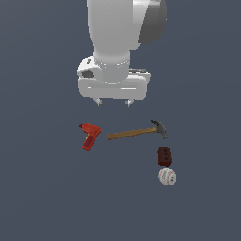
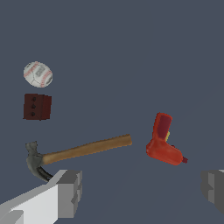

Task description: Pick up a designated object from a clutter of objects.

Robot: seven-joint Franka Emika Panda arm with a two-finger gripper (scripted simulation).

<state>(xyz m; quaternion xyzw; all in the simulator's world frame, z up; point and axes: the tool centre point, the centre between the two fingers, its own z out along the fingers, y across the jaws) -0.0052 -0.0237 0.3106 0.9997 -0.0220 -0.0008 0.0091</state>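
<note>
While the white two-fingered gripper (image 1: 113,103) hangs high above the clutter with its jaws spread wide and nothing between them, all four objects lie loose on the floor below, so I judge the grasp has not begun. The small dark red-brown boxy block (image 1: 164,156) with dark holes on its face sits toward the exterior view's right, just beside the white red-stitched baseball (image 1: 167,176) and near the dark head of the wooden-handled hammer (image 1: 138,132). That crowding probably leaves little room for the fingers (image 2: 69,192) on the ball's side. The bright red toy power drill (image 1: 89,135) lies well apart, beyond the handle's free end. Everything rests on a plain, flat, dark grey-blue surface (image 1: 42,197) with no visible edge, corner or wall; no room shows.
</note>
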